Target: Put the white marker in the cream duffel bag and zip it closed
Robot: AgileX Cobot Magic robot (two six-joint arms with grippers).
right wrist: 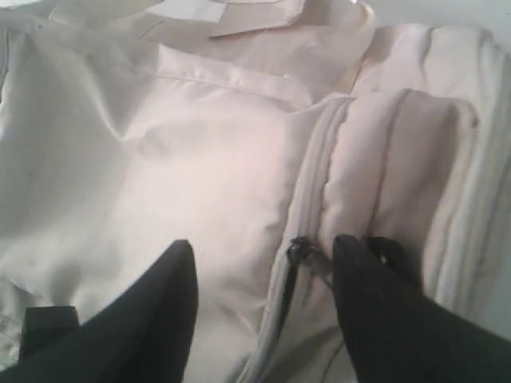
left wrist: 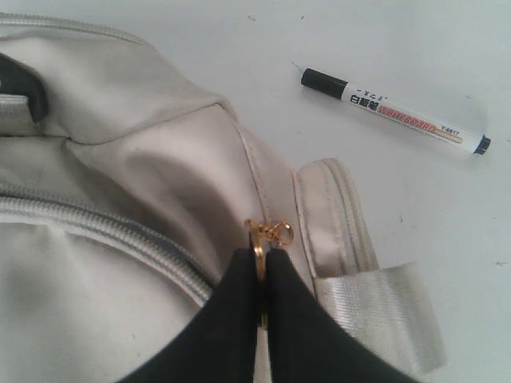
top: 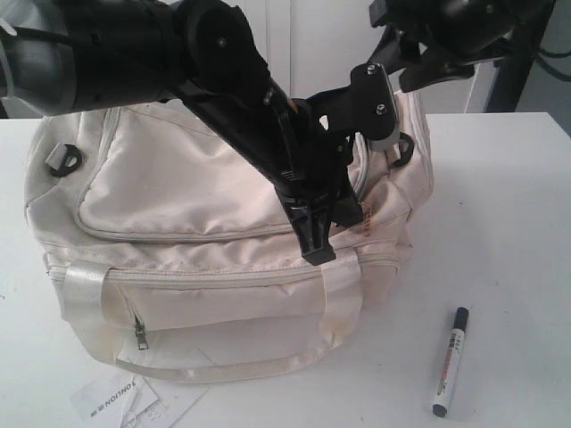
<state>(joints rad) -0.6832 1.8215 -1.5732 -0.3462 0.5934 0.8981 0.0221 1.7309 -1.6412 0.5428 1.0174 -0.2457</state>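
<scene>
While left gripper [left wrist: 262,259] clamps gold zip pull [left wrist: 270,234] at cream duffel bag [top: 178,196] front corner, right gripper [right wrist: 263,247] spread above bag top; white marker [top: 451,361] on table [top: 517,223] off that corner, axis front-to-back, nearer left gripper.

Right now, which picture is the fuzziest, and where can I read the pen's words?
Right wrist view: fuzziest, the cream duffel bag looks soft and pinkish, the right claw just dark blobs. Left wrist view: sharpest, the white marker print reads clearly. Exterior view: its print is too small to read.
</scene>
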